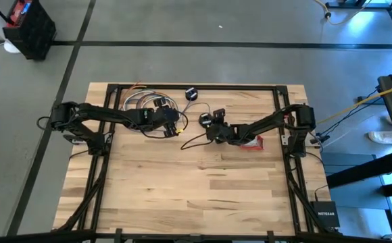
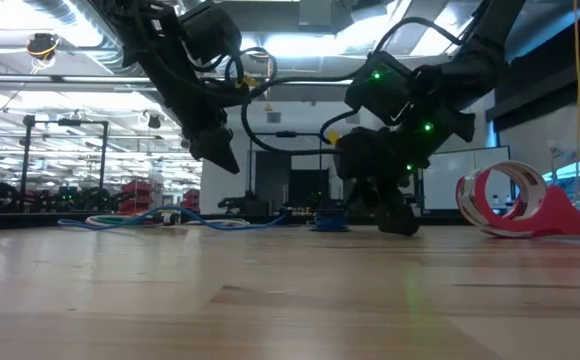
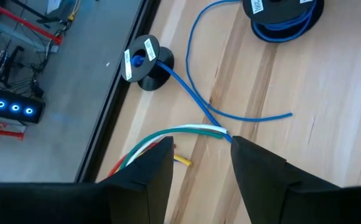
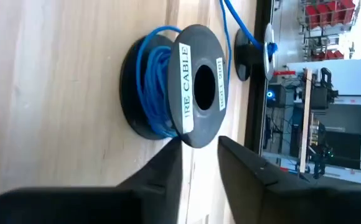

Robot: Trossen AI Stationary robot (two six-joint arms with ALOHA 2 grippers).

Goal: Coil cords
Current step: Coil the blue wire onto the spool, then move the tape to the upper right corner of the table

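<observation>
**A:** Start at the left. What borders the table [image 1: 182, 196]?

**B:** A black frame rail [image 1: 236, 86] runs along its far edge. The top is pale butcher-block planks, smooth and matte. The room for moving is the broad front stretch of planks, nearer than both arms.

**A:** And the left arm?

**B:** The left gripper [image 3: 201, 146] hangs above the wood with its claw released and its fingers apart. Slim, glossy white, green and red wires [image 3: 187, 130] run beneath the tips. The thin blue cord [image 3: 190, 92] passes there too and leads to a small black spool [image 3: 144, 60] by the back rail.

**A:** Further right?

**B:** A larger black spool [image 4: 180, 87] stands on one flange mid-table. It is round-flanged, wound with blue cable and carries a white label. The right gripper [image 4: 199, 149] sits low, just beside it. Its claw is released, with a narrow gap between the fingers, and the flange lies just past the tips.

**A:** And beyond that?

**B:** A red tape dispenser with a roll of tape rests on the wood under the right arm, near the table's right side.
</observation>
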